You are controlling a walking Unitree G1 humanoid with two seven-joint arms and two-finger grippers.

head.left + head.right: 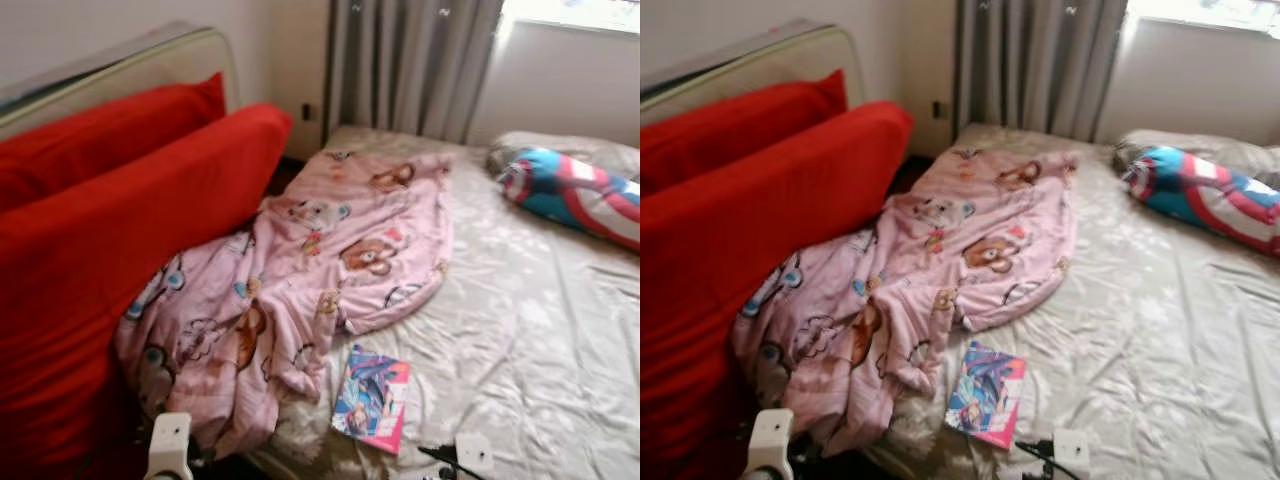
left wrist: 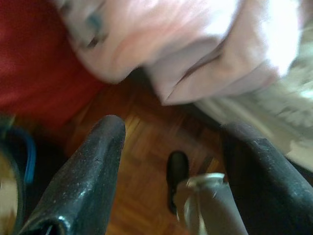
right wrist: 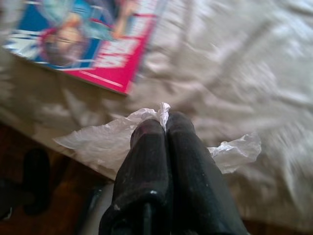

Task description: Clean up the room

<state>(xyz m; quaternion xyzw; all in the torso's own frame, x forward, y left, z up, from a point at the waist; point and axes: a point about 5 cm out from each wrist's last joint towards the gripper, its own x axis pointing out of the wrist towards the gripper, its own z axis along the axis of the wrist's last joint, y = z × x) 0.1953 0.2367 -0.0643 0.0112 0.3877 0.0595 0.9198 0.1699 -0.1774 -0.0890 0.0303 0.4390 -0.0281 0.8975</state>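
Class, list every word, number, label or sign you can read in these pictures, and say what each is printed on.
None can be read.
Book on the bed: white lettering on its pink cover, too blurred to read.
Pink blanket: cartoon bears, no words.
Blue, red and white star pillow: no words.

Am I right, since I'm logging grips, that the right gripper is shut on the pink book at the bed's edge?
Not quite. The right gripper is shut on a scrap of clear plastic wrap, not the pink book, which lies untouched beside it on the bed. The right wrist view shows this.
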